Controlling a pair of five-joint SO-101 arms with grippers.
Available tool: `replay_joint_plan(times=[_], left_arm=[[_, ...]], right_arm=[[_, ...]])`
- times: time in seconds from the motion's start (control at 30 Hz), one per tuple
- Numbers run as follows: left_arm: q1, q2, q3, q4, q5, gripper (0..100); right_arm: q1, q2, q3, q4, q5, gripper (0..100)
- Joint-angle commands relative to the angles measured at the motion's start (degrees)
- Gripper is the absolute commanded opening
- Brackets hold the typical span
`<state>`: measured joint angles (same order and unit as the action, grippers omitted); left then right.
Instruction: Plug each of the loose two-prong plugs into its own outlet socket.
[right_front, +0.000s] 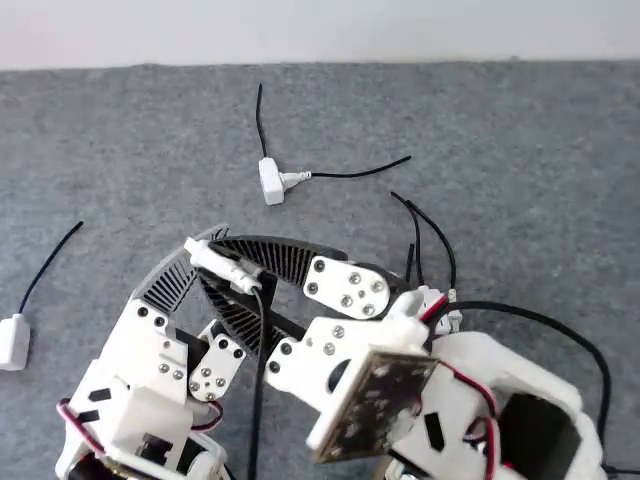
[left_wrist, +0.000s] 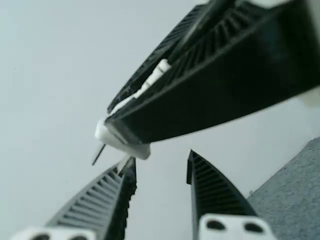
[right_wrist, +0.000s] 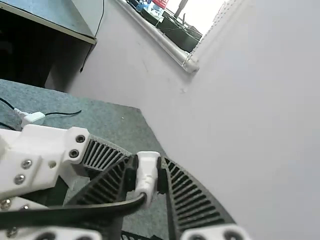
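My right gripper (right_front: 207, 255) is shut on a white two-prong plug (right_front: 226, 263) held above the grey mat; its black cable hangs down between the arms. The right wrist view shows that plug (right_wrist: 147, 175) pinched between the black ribbed fingers (right_wrist: 190, 200). In the left wrist view the plug (left_wrist: 122, 142) points its prongs outward just above my left gripper (left_wrist: 160, 167), which is open and holds nothing. A white socket (right_front: 270, 182) lies at the back middle with a plug (right_front: 293, 178) seated in it. A second white socket (right_front: 13, 342) lies at the far left.
Loose black cables (right_front: 428, 235) curl on the mat right of centre, ending at a small white piece (right_front: 447, 308) by the right arm's body. Both arm bases crowd the front edge. The pale wall (right_front: 320, 30) borders the back of the mat.
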<state>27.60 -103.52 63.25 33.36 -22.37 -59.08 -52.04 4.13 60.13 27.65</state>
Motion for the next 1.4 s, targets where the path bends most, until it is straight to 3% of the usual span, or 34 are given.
replay_joint_plan(times=[0.0, 0.2, 0.33, 0.63, 0.83, 1.03, 1.37], left_arm=[[-0.1, -1.0, -2.3, 0.3, 1.0, 16], [-0.1, -0.9, -1.0, 4.8, 0.8, 16], [-2.9, -0.9, 6.7, 5.3, 0.7, 16], [-15.1, -0.9, 28.9, -11.1, 0.9, 16], [-23.3, -0.8, 32.9, -12.5, 1.8, 16], [-24.5, -0.8, 33.2, -10.4, 3.3, 16], [-24.8, -0.8, 33.2, -8.6, 2.9, 16]], right_arm=[[0.0, 0.2, -1.7, 0.9, -0.8, 0.9], [3.4, -1.3, -1.7, 0.9, -0.8, 0.9], [5.7, -2.2, -1.7, 1.1, -0.8, 0.9], [9.2, -1.5, -1.8, 0.9, -0.8, 0.9], [19.7, 2.5, -1.7, 4.7, -0.8, 0.9], [31.3, 7.6, -2.0, 7.4, -1.4, 0.9], [32.9, 2.5, -1.8, 5.9, -1.4, 0.9]])
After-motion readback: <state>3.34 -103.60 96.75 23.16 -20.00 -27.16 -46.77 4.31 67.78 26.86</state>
